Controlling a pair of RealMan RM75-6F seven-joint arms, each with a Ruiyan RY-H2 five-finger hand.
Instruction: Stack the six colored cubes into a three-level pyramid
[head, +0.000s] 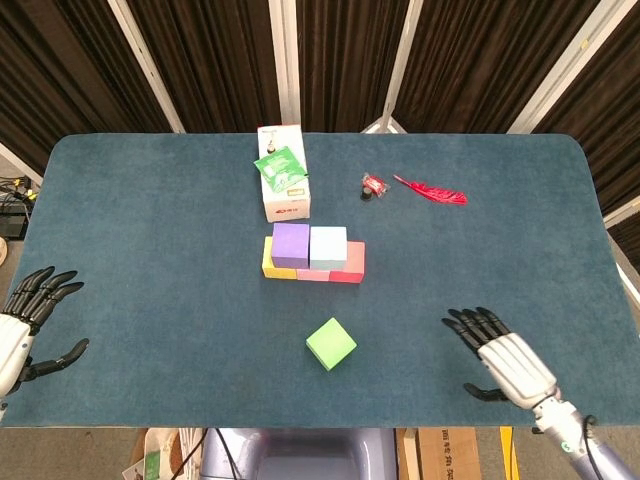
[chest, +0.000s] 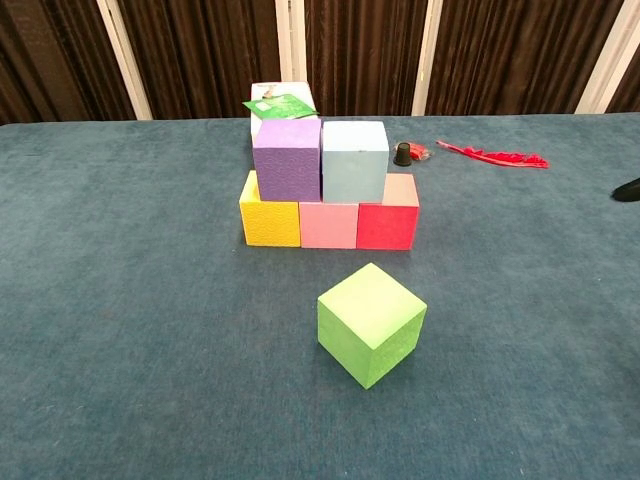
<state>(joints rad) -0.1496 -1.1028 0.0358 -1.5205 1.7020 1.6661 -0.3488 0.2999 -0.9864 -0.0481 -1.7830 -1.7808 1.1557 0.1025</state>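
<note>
Green cube (head: 331, 343) sits alone, near side of the two-level stack (head: 313, 253). My right hand (head: 505, 358) and left hand (head: 20, 325) are spread wide, holding nothing.

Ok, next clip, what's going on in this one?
A two-handed robot is building a cube pyramid. Two levels stand: the yellow cube, pink cube and red cube in a row, with the purple cube and light blue cube on top. The green cube sits alone on the table, nearer the robot. Neither hand holds anything: the right hand is open to the green cube's right, the left hand open at the table's left edge.
</note>
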